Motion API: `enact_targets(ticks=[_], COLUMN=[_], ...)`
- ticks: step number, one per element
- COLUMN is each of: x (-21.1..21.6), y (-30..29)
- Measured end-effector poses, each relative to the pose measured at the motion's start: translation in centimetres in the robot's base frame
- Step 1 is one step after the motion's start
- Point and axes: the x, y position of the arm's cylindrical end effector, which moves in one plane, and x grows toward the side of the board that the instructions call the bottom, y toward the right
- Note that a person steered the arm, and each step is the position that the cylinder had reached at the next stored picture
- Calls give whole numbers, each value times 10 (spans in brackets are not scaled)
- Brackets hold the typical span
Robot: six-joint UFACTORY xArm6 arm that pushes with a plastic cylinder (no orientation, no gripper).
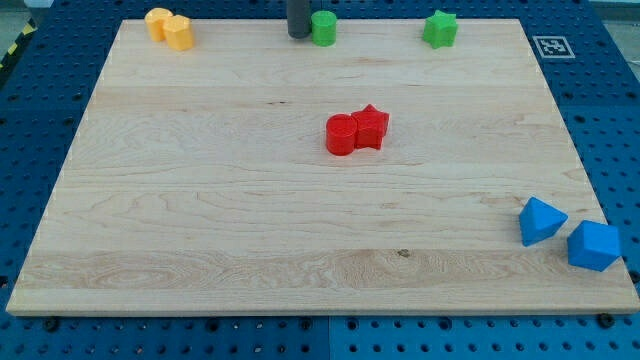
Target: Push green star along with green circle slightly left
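Tip: my tip (298, 36) sits at the far edge of the board, just left of the green circle, touching or nearly so; contact not clear.
Pincer: none on this rod, so no spread or pinch to report.
Green circle (323, 28): far edge, just right of centre, upright.
Green star (439, 29): far edge, well right of the circle, apart from it.
Red pair: red circle (341, 135) and red star (371, 127) touching, mid-board.
Yellow pair: two yellow blocks (170, 27) touching at the far left corner; shapes unclear.
Blue pair: two blue blocks (567, 234), near right corner, close together.
Board: wooden board (200, 220) on a blue perforated table (40, 120).
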Motion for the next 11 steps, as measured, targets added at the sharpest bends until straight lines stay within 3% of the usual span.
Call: enact_targets(ticks=[1, 2, 3, 4, 5, 7, 11], x=[21, 53, 59, 45, 21, -2, -2], y=[4, 66, 166, 256, 274, 208, 122])
